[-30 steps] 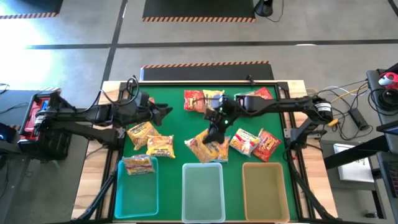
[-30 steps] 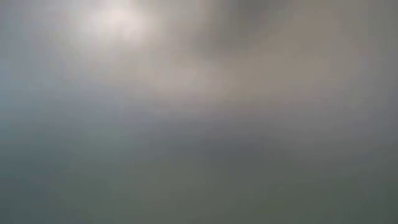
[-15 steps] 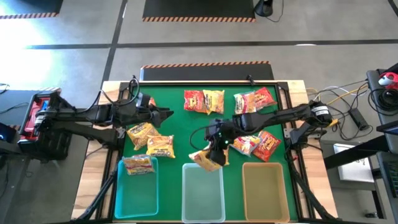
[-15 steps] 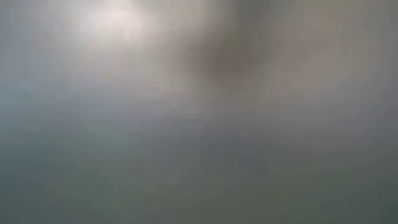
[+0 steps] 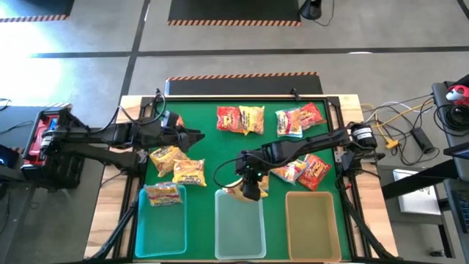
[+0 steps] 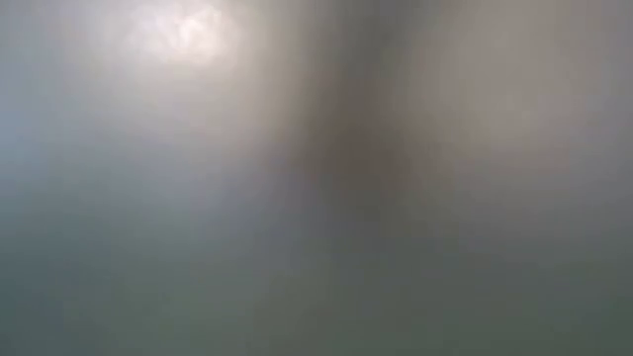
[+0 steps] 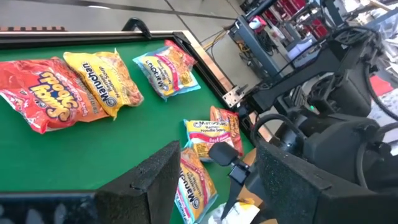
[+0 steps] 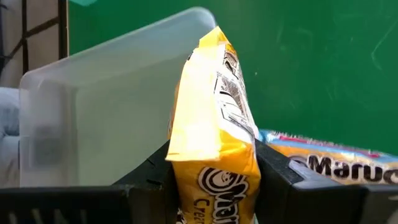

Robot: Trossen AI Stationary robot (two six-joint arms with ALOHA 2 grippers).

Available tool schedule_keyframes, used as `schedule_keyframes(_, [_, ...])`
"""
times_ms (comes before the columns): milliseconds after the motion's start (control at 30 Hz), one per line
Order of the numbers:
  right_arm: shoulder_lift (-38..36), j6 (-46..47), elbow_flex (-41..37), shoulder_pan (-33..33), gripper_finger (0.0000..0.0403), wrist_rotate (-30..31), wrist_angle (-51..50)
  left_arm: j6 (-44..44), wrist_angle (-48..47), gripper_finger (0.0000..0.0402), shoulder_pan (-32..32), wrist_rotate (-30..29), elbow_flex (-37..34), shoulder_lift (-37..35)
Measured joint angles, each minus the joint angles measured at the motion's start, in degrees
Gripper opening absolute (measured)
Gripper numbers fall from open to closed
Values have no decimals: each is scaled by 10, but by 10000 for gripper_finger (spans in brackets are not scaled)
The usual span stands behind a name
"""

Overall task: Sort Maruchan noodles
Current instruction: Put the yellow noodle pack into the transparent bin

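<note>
The counter [image 5: 205, 150] has a green top inside a wooden edge. Along its near side three bins stand in a row: a blue bin [image 5: 161, 224] on the left with one packet [image 5: 163, 193] in it, a clear bin [image 5: 240, 227] in the middle and a tan bin [image 5: 313, 226] on the right. On the green lie two yellow packets [image 5: 177, 163] at the left, a red and a yellow pair [image 5: 240, 119] toward the far edge, two more [image 5: 299, 119] at the far right, and two [image 5: 304, 169] just behind the tan bin.
</note>
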Motion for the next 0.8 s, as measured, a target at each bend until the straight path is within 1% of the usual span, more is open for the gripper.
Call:
schedule_keyframes(233, [2, 9, 28, 17, 132, -41, -2, 17, -4, 194, 0, 9, 0, 0])
schedule_keyframes(367, [1, 8, 34, 21, 132, -44, -4, 19, -5, 194, 0, 9, 0, 0])
schedule_keyframes(533, [11, -2, 31, 19, 132, -31, -13, 19, -5, 194, 0, 9, 0, 0])
schedule_keyframes(667, [33, -14, 30, 21, 132, -47, -14, 19, -9, 194, 0, 9, 0, 0])
schedule_keyframes(800, [53, -15, 31, 21, 146, -48, -12, 17, -9, 194, 0, 9, 0, 0])
